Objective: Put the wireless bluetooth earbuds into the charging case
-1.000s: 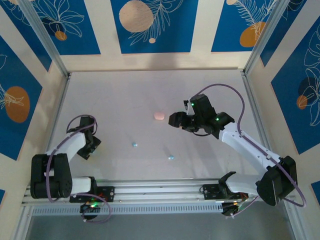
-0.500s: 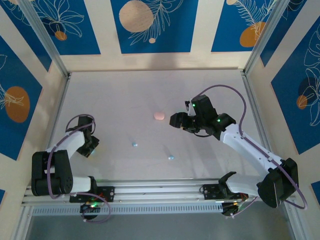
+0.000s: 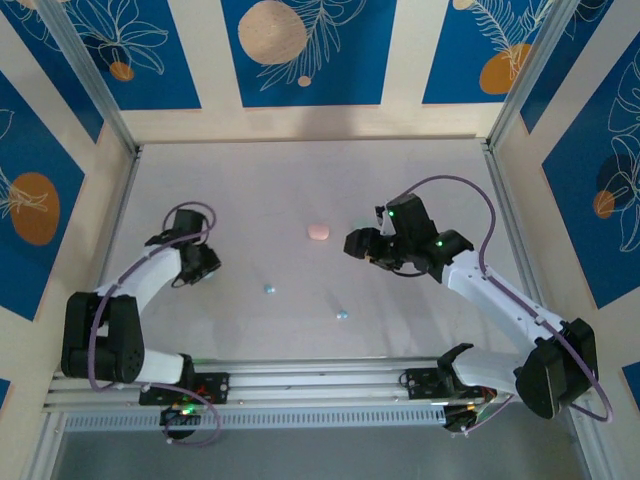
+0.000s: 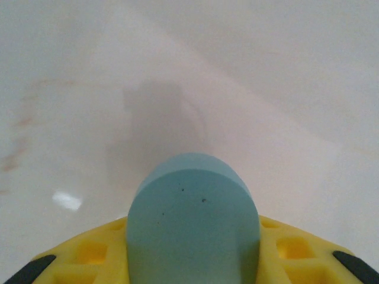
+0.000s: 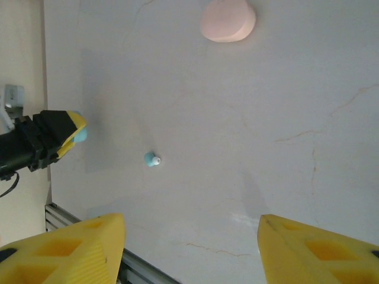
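- On the near side of the pink case [image 3: 318,232], found two light-blue earbuds [image 3: 269,289] loose on the table [image 3: 400,170], well apart, neither shifted from a second ago.
- Far to the left of the pink case, saw the left gripper [image 3: 200,263] swung inward and closer to it, with jaws gone from half open to clamped on a light-blue charging case [image 4: 192,219], its rounded end sticking out past the yellow fingers [image 4: 89,254]; could not tell whether its lid was open.
- Just right of the pink case, noted the right gripper [image 3: 352,243] barely moved, jaws parted as before with nothing between them.
- Judged the case pickup done and the case on its way toward the buds; no bud seated yet.
- Down-left of the pink case in the right wrist view, read the left-hand earbud [image 5: 151,160] as standing upright, pale tip turned away from the left gripper; found the other bud [image 3: 343,315] too small to read.
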Motion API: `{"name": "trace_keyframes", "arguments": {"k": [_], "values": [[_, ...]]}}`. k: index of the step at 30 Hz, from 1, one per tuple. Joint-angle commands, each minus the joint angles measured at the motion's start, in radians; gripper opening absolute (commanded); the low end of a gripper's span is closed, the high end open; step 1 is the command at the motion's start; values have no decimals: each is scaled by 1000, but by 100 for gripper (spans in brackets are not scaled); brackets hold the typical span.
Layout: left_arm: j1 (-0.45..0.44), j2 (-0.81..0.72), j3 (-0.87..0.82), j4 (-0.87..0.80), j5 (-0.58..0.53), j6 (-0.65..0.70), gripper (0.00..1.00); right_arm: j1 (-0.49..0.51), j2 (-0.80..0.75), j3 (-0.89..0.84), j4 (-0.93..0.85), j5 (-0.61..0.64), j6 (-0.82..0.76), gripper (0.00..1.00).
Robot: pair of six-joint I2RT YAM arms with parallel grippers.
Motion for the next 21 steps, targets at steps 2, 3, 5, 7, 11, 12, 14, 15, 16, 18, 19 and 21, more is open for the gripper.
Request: {"name": "trace_keyframes", "arguments": {"k": [2,3,5,7,11,12,14,15,16,18,19,21], "values": [[-153,33,108,37,34,165,24,-44,-52,-39,2,-31,29,62],[-180,45,128,49,64,186,24,-58,-65,-50,2,-35,32,62],[-233,69,163,67,106,235,23,-86,-96,-72,0,-37,40,62],[-306,102,205,64,118,316,23,-121,-132,-102,0,-42,51,62],[-411,166,259,46,171,405,23,-183,-195,-146,-6,-59,64,62],[-426,181,267,44,192,402,23,-198,-210,-153,-12,-63,66,62],[-446,211,291,16,152,318,23,-220,-233,-161,-25,-64,65,62],[-456,228,311,-11,127,262,21,-230,-244,-165,-31,-64,64,62],[-465,247,328,-25,142,226,22,-239,-252,-171,-34,-66,64,62],[-491,283,370,-78,124,172,21,-255,-265,-176,-39,-70,63,62],[-504,302,396,-115,97,131,20,-260,-268,-178,-41,-74,63,63],[-525,336,419,-139,92,48,20,-264,-269,-185,-37,-75,66,63]]}}
